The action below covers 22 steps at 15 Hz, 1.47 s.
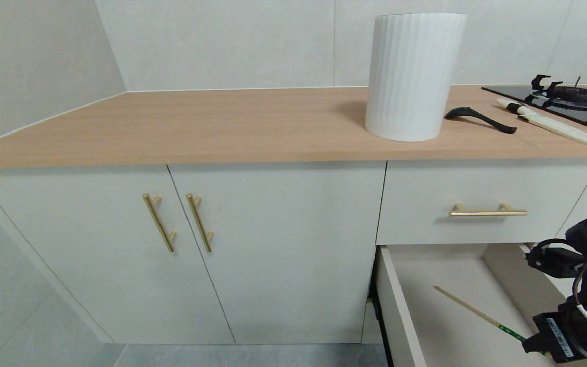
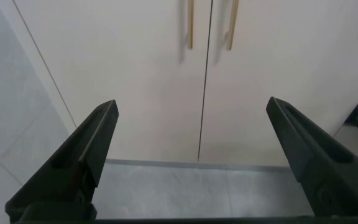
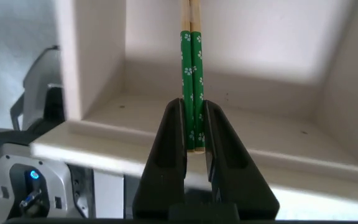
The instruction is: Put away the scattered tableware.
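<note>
1. Now, the right gripper [image 3: 193, 111] has its jaws pressed together on a pair of chopsticks [image 3: 191, 59], pinching them at their green, flower-printed ends.
2. The chopsticks slant out over the open drawer [image 1: 400, 306], pale tips toward its back left corner. I cannot tell whether they touch the drawer floor.
3. That drawer is pulled out beneath a shut drawer [image 1: 477, 191] with a gold handle, under the right part of the counter [image 1: 196, 125].
4. The left gripper [image 2: 190, 106] sits low before the two cabinet doors [image 2: 135, 81], jaws spread wide with nothing between them.
5. A white ribbed canister [image 1: 410, 76] stands near the counter's front edge.
6. Just beside it lies a black utensil [image 1: 479, 118].
7. A white knife [image 1: 548, 122] lies near the counter's right end, at the front corner of the stove [image 1: 574, 97].
</note>
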{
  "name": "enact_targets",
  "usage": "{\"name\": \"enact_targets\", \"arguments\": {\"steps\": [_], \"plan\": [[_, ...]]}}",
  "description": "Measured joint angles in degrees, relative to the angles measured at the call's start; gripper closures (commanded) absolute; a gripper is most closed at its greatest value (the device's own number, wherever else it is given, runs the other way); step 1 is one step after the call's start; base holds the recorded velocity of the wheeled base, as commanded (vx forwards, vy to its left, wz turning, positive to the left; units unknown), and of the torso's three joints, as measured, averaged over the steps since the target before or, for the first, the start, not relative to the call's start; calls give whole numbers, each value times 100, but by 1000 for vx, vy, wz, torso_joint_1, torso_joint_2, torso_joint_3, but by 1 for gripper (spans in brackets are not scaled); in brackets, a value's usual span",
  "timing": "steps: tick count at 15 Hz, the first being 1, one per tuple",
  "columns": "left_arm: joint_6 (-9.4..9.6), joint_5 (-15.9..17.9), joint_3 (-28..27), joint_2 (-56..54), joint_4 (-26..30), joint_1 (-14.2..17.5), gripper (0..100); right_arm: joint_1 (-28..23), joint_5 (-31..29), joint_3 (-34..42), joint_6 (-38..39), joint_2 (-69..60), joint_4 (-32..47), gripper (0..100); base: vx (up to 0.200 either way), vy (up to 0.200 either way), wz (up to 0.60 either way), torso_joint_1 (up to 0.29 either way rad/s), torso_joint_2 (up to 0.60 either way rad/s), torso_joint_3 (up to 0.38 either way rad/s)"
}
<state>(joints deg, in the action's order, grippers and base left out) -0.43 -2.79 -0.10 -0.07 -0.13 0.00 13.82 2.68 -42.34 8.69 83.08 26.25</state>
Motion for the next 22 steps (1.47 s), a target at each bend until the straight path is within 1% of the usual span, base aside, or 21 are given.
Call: {"name": "enact_targets", "arguments": {"steps": [6,8,9,13,15,18,20,22], "plan": [[0,1,0,0,-2,0,0,-5,10,23,1,208,-93,100,0,0,0,-2,23,22],[0,0,0,0,-2,0,0,-2,7,37,12,449,-332,100,0,0,0,0,0,0],[0,0,0,0,-2,0,0,-2,5,96,17,636,-663,100,0,0,0,0,0,0],[2,1,0,0,-2,0,0,-2,-113,806,26,1681,-3040,100,0,0,0,0,0,0],[0,1,0,0,-2,0,0,4,-219,1090,28,2202,-3823,100,0,0,0,0,0,0],[0,1,0,0,-2,0,0,65,-312,1268,91,2833,-4359,100,0,0,0,0,0,0],[0,1,0,0,-2,0,0,274,-453,1298,402,3145,-4598,100,0,0,0,0,0,0],[2,1,0,0,-5,0,0,443,-730,1313,477,3406,-4770,100,0,0,0,0,0,0]]}}
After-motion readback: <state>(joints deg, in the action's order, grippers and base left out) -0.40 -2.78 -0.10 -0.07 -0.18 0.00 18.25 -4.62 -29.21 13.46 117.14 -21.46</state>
